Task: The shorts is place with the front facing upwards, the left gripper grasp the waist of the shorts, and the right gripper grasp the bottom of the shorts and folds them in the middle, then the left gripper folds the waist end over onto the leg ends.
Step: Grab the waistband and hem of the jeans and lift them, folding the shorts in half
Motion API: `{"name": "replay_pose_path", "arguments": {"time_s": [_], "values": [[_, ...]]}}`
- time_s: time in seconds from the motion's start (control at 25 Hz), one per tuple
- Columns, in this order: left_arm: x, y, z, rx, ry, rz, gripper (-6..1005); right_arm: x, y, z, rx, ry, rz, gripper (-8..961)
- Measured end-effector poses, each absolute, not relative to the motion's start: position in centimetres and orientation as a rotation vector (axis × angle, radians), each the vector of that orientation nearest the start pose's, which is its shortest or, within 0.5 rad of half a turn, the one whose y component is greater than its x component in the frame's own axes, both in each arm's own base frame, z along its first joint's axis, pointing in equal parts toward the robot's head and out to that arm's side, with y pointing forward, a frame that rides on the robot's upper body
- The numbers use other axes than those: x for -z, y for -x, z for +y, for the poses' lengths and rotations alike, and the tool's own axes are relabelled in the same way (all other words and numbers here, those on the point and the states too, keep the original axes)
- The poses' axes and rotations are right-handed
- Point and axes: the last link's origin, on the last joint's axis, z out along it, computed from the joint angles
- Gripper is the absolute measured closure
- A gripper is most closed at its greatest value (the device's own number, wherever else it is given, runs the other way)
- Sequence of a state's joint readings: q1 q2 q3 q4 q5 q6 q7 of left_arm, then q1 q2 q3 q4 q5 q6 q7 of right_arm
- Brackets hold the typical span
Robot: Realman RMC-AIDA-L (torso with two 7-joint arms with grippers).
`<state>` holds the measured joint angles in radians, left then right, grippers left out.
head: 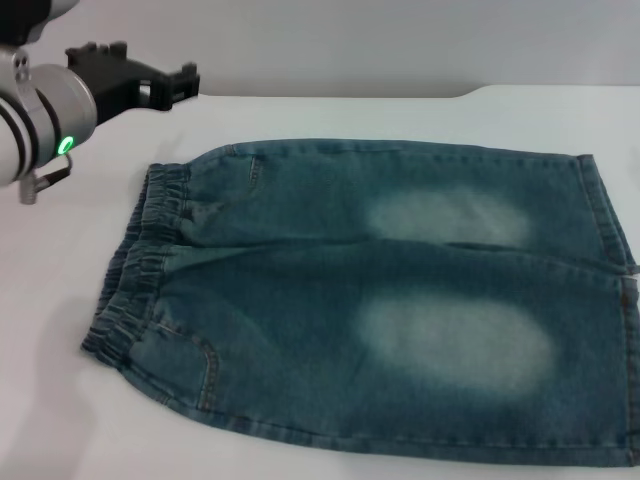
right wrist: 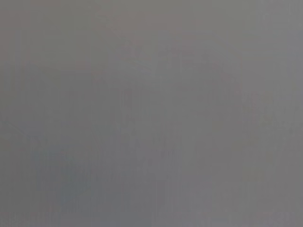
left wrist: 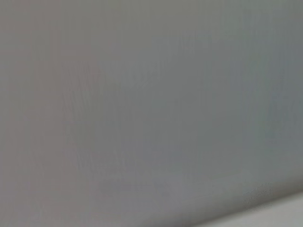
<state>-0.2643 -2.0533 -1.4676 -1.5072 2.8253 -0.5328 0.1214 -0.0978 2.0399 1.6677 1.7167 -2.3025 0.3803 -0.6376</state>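
Denim: one shorts (head: 380,300), two faded patches, one left hand (head: 150,80) above.

Only other stuff here is the white table (head: 300,115), plain and smooth with nothing printed on it. Its far edge curves up into a raised step near the far right corner, and behind the table there's just a blank grey wall (head: 400,45).
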Motion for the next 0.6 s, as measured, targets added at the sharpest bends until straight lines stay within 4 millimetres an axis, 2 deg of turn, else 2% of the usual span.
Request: {"name": "replay_pose_path", "arguments": {"time_s": [0.04, 0.08, 0.24, 0.6], "values": [[-3.0, 18.6, 38.7, 0.242, 1.935, -0.712, 162, -12.8, -24.2, 32.2, -0.345, 1.690, 0.666, 369], [-3.5, 18.1, 38.2, 0.165, 1.970, -0.733, 161, -13.0, -23.8, 31.9, -0.322, 1.706, 0.668, 369], [-4.0, 17.9, 37.2, 0.077, 2.007, -0.765, 160, -13.7, -23.2, 31.0, -0.322, 1.742, 0.765, 370], [-5.1, 17.5, 35.2, -0.180, 2.104, -0.843, 157, -14.1, -25.1, 28.6, -0.236, 1.789, 1.067, 370]]}}
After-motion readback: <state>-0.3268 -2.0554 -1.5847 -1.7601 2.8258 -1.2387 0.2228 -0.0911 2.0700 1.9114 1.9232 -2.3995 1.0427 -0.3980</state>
